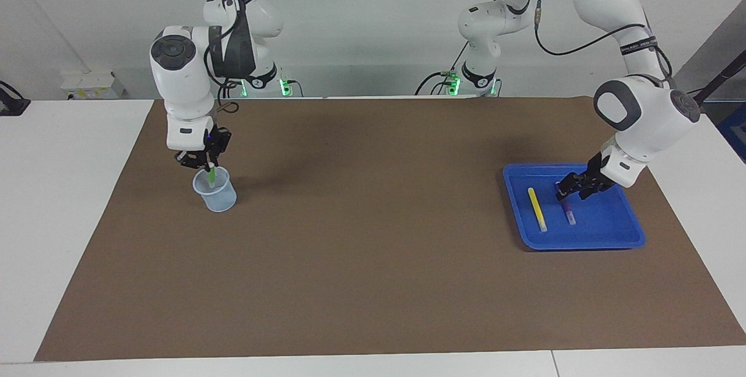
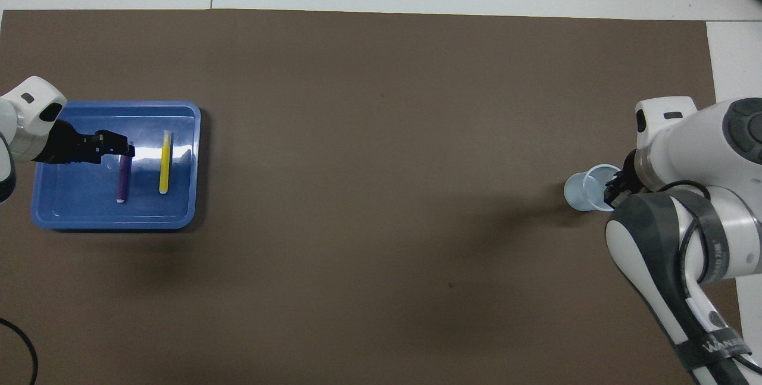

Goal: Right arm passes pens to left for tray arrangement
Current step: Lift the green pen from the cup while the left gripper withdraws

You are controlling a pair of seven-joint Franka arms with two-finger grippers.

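Legible text: none in full; the grey strap (image 2: 711,346) on the right arm (image 2: 684,206) carries a white word of which only the opening letters "WAN" can be made out, and the black band (image 1: 639,46) on the left arm (image 1: 635,103) carries white lettering too small to read.

The tray (image 1: 606,238) under my left gripper (image 1: 568,190) looks like glossy, smooth blue plastic, with a bright glare on its floor in the overhead view. The table cover (image 1: 373,260) is a matt brown sheet with no shine, and the cup (image 1: 217,195) below my right gripper (image 1: 201,161) looks like translucent pale plastic. My arm shells are smooth, slightly glossy white, and my grippers are matt black.
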